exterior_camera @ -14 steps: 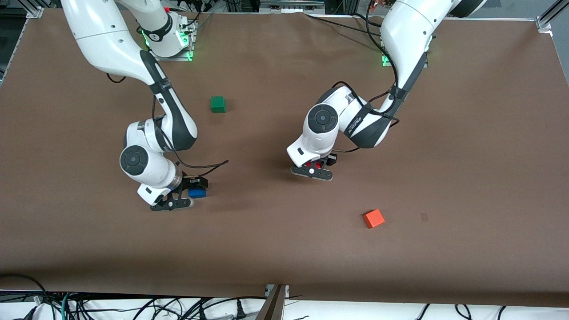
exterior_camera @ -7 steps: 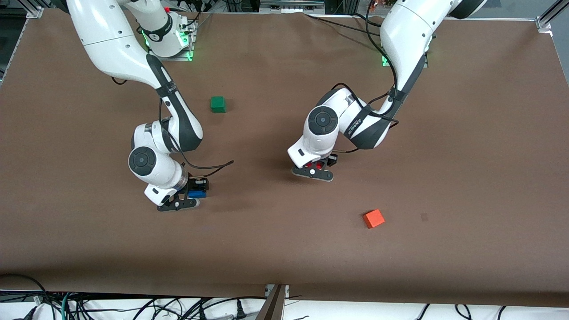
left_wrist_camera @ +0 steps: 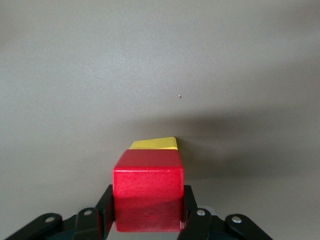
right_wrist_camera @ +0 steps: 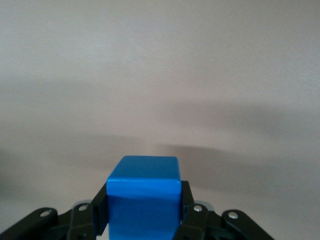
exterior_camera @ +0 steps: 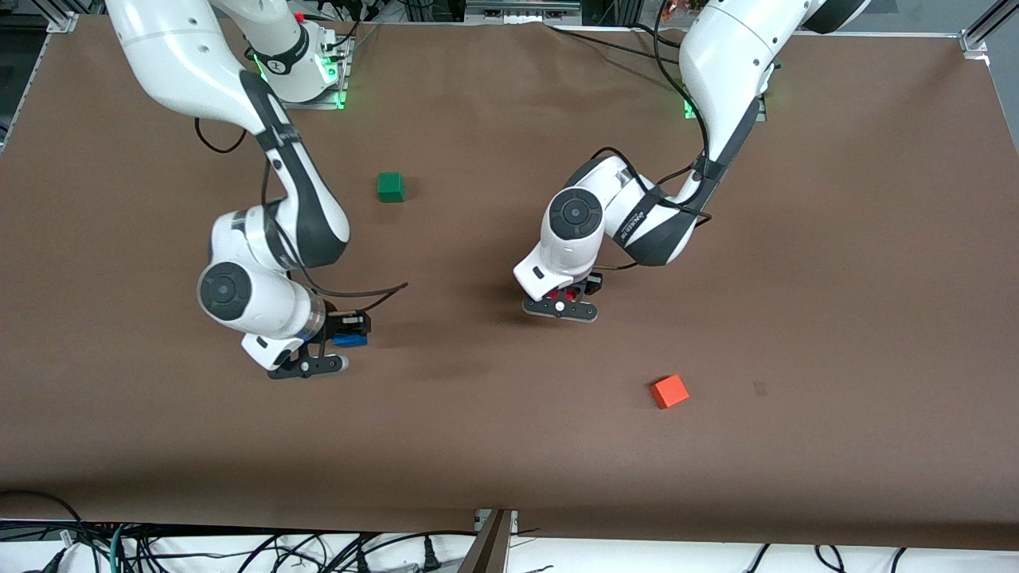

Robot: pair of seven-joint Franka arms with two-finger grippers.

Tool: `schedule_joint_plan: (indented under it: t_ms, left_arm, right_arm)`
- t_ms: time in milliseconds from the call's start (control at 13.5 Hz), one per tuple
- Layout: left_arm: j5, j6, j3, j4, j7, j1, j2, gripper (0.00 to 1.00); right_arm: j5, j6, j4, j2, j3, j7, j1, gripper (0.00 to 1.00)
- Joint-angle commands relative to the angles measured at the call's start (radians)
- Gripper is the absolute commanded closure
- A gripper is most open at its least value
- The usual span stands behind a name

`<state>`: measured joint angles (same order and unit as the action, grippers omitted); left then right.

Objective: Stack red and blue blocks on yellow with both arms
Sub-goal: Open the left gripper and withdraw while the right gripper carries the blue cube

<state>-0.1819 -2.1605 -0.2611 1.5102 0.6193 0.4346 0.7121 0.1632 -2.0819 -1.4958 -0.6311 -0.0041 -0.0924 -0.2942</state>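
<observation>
My left gripper point(exterior_camera: 567, 299) is shut on the deep red cube point(exterior_camera: 560, 296) near the table's middle. In the left wrist view the fingers point(left_wrist_camera: 106, 205) clamp the red cube point(left_wrist_camera: 147, 187) on both sides. The yellow cube point(left_wrist_camera: 156, 144) peeks out just under it; I cannot tell whether they touch. The yellow cube is hidden in the front view. My right gripper point(exterior_camera: 338, 342) is shut on the blue cube point(exterior_camera: 349, 340), toward the right arm's end. The blue cube point(right_wrist_camera: 144, 197) sits between the right gripper's fingers point(right_wrist_camera: 99, 202), above bare table.
A green cube point(exterior_camera: 390, 186) lies on the brown table point(exterior_camera: 836, 278), farther from the front camera and between the two arms. A lighter orange-red cube point(exterior_camera: 669, 391) lies nearer to the front camera than the left gripper.
The right arm's wrist has risen a little, and the blue cube has risen with it. The left gripper with the red cube has barely moved.
</observation>
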Motion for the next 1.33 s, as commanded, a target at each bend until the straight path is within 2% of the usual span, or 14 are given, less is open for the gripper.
schedule_joint_plan:
  t_ms: [0,148,222,295,369,517,739,960,1108,1256]
  left_arm:
    - [-0.028,-0.009,0.005,0.031,0.03,0.012,-0.014,0.99]
    - [-0.028,-0.009,0.006,0.031,0.03,0.012,-0.014,0.99]
    - [-0.027,-0.009,0.006,0.03,0.03,0.012,-0.014,0.95]
    - [-0.027,-0.007,0.006,0.027,0.028,0.01,-0.014,0.63]
    - [-0.027,0.002,0.006,0.022,0.016,0.001,-0.02,0.01]
    - [-0.018,0.052,0.011,-0.004,0.017,-0.01,-0.057,0.0]
    - [-0.011,0.238,0.006,-0.122,0.016,-0.072,-0.095,0.0]
    - [-0.011,0.304,-0.001,-0.209,0.004,-0.202,-0.132,0.0]
    - [-0.01,0.309,0.002,-0.211,-0.1,-0.275,-0.213,0.0]
    - [0.004,0.387,0.0,-0.211,-0.226,-0.353,-0.279,0.0]
  right_arm:
    - [0.036,0.119,0.064,0.043,0.0,-0.013,0.001,0.71]
    - [0.035,0.228,0.109,0.089,0.0,-0.056,0.001,0.71]
    - [0.029,0.279,0.121,0.111,0.0,-0.061,0.0,0.71]
    - [0.024,0.31,0.132,0.129,0.001,-0.063,-0.003,0.71]
    - [0.019,0.315,0.137,0.132,0.001,-0.067,-0.009,0.71]
    - [0.022,0.304,0.137,0.133,0.001,-0.116,-0.029,0.7]
    - [0.016,0.301,0.17,0.125,0.0,-0.223,-0.089,0.68]
    - [0.019,0.264,0.192,0.102,0.0,-0.326,-0.138,0.68]
    - [0.018,0.264,0.271,0.05,0.0,-0.467,-0.21,0.68]
    - [0.001,0.264,0.36,-0.017,-0.007,-0.607,-0.293,0.68]
